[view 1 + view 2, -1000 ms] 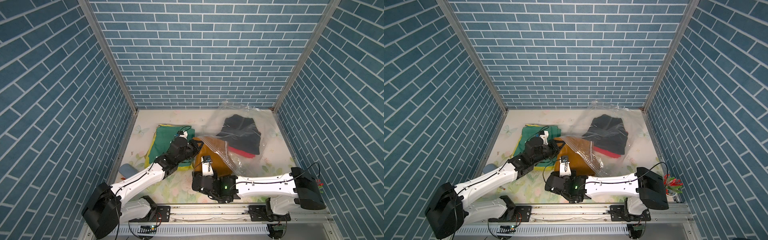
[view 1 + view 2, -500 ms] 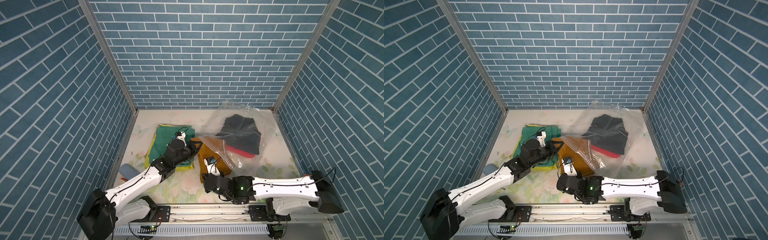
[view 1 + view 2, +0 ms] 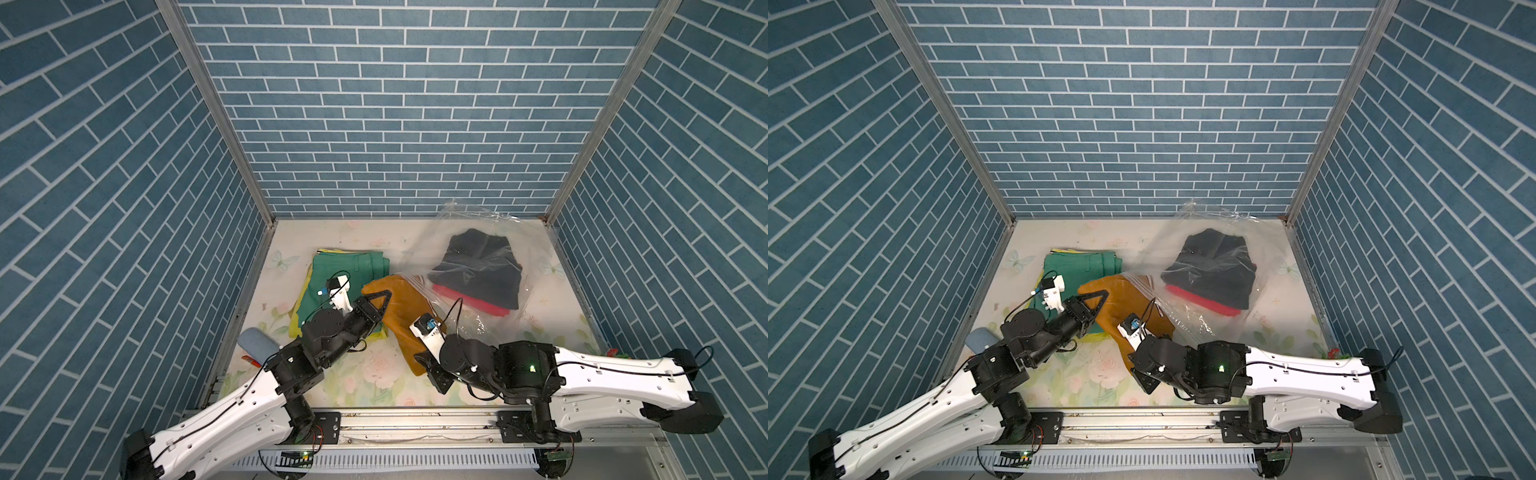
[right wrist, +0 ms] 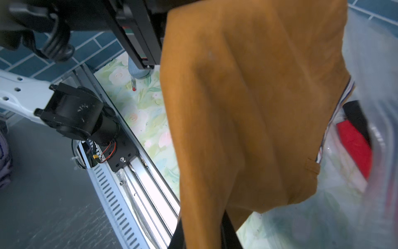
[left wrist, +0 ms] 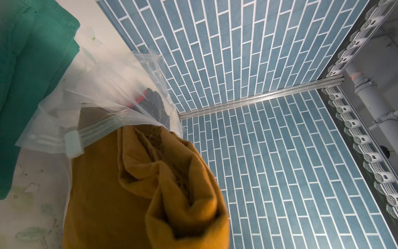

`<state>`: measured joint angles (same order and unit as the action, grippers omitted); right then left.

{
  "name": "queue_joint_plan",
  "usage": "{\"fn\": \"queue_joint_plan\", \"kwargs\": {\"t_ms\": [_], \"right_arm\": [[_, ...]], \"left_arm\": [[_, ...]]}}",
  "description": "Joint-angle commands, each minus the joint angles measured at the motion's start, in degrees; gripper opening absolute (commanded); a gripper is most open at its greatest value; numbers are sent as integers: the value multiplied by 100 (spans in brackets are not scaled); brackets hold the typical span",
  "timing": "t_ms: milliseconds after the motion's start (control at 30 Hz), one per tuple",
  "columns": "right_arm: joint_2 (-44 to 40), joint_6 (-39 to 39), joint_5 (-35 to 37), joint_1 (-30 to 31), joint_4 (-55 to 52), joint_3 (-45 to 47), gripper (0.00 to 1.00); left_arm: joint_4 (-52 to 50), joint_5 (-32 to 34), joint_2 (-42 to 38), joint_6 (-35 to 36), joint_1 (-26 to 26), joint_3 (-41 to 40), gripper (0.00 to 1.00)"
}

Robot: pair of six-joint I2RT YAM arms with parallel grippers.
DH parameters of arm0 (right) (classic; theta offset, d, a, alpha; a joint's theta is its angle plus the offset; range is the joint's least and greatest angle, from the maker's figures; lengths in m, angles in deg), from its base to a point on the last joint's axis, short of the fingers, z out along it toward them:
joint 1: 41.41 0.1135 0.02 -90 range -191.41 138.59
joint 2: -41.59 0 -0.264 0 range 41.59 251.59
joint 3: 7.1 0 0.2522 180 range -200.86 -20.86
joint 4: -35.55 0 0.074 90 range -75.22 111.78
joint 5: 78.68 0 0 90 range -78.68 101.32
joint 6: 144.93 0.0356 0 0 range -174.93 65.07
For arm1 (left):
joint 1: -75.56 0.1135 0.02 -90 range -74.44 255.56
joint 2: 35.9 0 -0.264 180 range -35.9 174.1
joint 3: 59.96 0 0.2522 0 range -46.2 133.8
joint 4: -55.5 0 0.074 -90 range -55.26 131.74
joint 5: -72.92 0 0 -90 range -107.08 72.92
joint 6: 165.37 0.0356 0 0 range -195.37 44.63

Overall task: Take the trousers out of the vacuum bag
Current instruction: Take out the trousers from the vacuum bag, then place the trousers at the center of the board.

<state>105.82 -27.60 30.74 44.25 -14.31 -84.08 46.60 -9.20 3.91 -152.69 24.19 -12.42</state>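
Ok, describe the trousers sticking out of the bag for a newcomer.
On the floral tabletop, find the big clear crinkly plastic vacuum bag at the right rear. The mustard-brown cloth trousers stick out of its zip mouth, unlike the black pair and red pair fully inside.

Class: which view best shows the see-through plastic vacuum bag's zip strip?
Left wrist view: the zip strip and its white slider are close and sharp. Both top views show it as a thin band; the right wrist view shows the bag blurred.
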Motion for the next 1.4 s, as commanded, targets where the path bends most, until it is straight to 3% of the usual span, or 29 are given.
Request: {"fn": "queue_joint_plan", "kwargs": {"t_ms": [0, 233, 367, 667, 1033, 1367], "right_arm": [[-194, -736, 515, -67, -142, -745, 0], [290, -1569, 1081, -83, -745, -2273, 0], [521, -2099, 1044, -296, -716, -2955, 0], [1083, -2743, 362, -789, -566, -4149, 0], [2042, -3263, -523, -1659, -665, -5496, 0], [3078, -3873, -339, -2276, -500, -6365, 0]], "left_arm": [[-386, 253, -270, 306, -85, 595, 0], [-914, 568, -21, 992, -83, 2001, 0], [-1088, 739, 188, 1361, -83, 2670, 0], [-1079, 905, 479, 1875, -88, 3508, 0], [-1609, 1684, 743, 2743, -84, 4388, 0], [-1664, 2191, 1264, 3258, 54, 4664, 0]]}}
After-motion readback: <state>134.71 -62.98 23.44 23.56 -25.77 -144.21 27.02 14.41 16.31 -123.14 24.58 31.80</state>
